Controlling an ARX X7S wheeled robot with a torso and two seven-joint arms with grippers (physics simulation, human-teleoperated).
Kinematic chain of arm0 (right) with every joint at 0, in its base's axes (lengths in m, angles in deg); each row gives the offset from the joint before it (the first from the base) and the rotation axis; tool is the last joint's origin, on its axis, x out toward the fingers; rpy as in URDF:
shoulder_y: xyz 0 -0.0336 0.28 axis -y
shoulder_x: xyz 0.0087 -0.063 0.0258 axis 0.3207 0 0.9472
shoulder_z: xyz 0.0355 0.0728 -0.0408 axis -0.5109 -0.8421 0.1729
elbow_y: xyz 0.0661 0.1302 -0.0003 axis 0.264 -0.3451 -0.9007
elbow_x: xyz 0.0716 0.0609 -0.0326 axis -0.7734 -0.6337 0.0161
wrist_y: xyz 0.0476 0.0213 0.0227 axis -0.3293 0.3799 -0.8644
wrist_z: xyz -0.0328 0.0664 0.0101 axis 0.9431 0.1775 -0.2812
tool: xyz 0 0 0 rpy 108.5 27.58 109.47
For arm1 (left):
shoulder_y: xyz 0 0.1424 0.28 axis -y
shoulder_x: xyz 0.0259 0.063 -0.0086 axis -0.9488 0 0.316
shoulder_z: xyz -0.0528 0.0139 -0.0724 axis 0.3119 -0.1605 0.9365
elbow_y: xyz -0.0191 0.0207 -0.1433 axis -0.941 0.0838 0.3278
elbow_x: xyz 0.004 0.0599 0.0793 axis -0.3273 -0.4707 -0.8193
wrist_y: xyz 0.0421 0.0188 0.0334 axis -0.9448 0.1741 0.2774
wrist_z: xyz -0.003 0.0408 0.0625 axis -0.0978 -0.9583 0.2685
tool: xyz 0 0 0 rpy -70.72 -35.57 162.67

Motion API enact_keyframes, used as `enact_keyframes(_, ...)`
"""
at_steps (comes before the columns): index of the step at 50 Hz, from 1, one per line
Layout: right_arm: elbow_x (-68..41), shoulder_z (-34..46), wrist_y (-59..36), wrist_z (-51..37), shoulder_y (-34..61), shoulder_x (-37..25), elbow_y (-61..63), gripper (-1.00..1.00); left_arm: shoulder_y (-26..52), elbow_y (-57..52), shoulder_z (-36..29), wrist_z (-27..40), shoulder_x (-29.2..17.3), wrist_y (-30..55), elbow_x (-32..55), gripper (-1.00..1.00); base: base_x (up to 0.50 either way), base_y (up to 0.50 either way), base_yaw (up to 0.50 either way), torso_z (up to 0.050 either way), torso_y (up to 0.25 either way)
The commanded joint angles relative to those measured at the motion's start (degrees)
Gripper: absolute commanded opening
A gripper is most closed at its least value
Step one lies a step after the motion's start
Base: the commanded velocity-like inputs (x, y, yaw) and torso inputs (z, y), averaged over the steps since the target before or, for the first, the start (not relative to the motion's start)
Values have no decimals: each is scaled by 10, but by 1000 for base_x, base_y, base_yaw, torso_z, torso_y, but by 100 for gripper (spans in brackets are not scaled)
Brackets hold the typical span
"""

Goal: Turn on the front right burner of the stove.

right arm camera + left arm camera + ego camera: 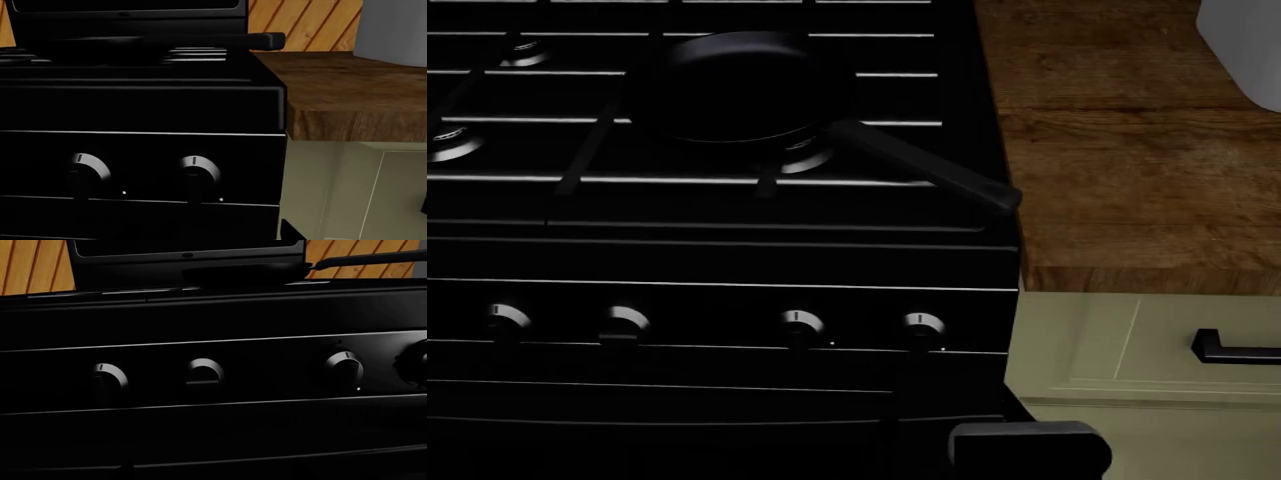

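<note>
The stove (pixel 694 250) is a large black gas range that fills the left two thirds of the head view. Its front right burner (pixel 807 156) shows only as a silvery ring under the black frying pan (pixel 741 85), whose handle (pixel 928 170) points to the front right. Four knobs sit on the front panel; the rightmost knob (pixel 922 323) also shows in the right wrist view (pixel 197 172). A dark part of my right arm (pixel 1028 445) is low, in front of that knob. Only a dark fingertip (pixel 288 231) shows against the stove. My left gripper faces the knobs (pixel 203 375); its fingers are lost in the dark.
A wooden counter (pixel 1121 150) adjoins the stove on the right, with a white object (pixel 1244 50) at its back. Below it is a pale green cabinet (pixel 1121 360) with a black handle (pixel 1234 350). Two more burners (pixel 454 145) lie at the left.
</note>
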Motion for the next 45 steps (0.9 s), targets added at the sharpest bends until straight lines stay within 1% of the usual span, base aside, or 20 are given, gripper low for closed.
enact_keyframes(1, 1, 15, -13, -4, 38, 5, -27, 100, 0, 0, -8, 6, -5, -4, 3, 100, 0, 0, 0, 0, 0)
enact_keyframes(9, 8, 25, -11, -14, 58, 12, -54, 100, 0, 1, -12, 9, -9, -5, 9, 100, 0, 0, 0, 0, 0)
enact_keyframes(25, 2, 37, 22, -20, 106, 28, -146, 100, 4, 3, -20, 15, -14, -8, 17, 100, 0, 0, 0, 0, 0)
enact_keyframes(31, -4, 39, 49, -18, 130, 37, -206, 100, 5, 4, -23, 18, -16, -9, 19, 100, 0, 0, 0, 0, 0)
enact_keyframes(33, -4, 42, 53, -18, 134, 39, -218, 100, 5, 13, -24, 18, -16, -19, 19, 100, 0, 0, 0, 0, 0)
enact_keyframes(35, -5, 43, 57, -18, 137, 40, -225, 100, 3, 3, -24, 20, -18, -9, 21, 100, 0, 0, 0, 0, 0)
enact_keyframes(45, -10, 51, 81, -28, 162, 46, -273, 100, 2, -1, -28, 21, -23, -13, 26, 100, 0, 0, 0, 0, 0)
